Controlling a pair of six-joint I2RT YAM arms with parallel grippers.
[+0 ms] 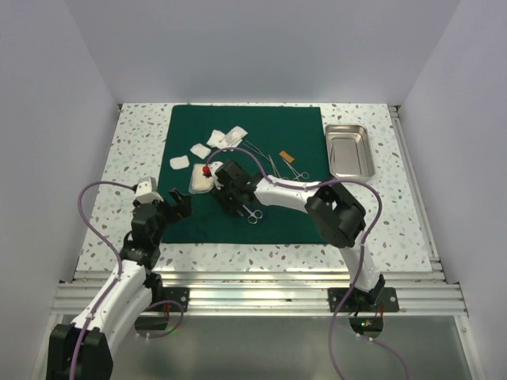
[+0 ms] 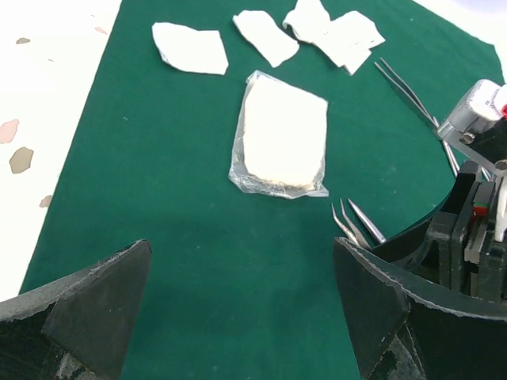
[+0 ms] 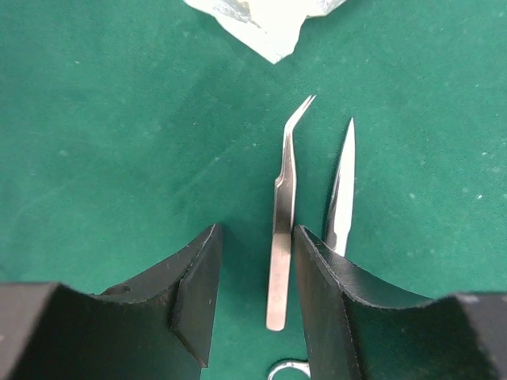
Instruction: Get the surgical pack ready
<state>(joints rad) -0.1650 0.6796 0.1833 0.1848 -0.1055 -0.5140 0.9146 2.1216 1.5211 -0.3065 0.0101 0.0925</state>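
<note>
The dark green drape [image 1: 238, 178] lies flat on the table. My right gripper [image 3: 253, 269] is open and low over it. Its fingers straddle curved steel tweezers [image 3: 283, 206], which lie close to the right finger. Closed scissors blades lie just outside that finger. A scissors ring [image 3: 289, 368] shows below. My left gripper [image 2: 242, 293] is open and empty over bare cloth at the drape's left edge [image 1: 178, 204]. A bagged gauze packet [image 2: 281, 138] lies ahead of it, with loose white gauze pads [image 2: 190, 49] beyond. The steel tray [image 1: 349, 149] sits empty on the table to the right.
Long forceps [image 2: 412, 95] and other steel instruments [image 1: 289, 166] lie on the drape's right half. Scissors [image 1: 253, 214] lie by the right gripper [image 1: 230, 194]. White walls close in the table on three sides. A metal rail runs along the near edge.
</note>
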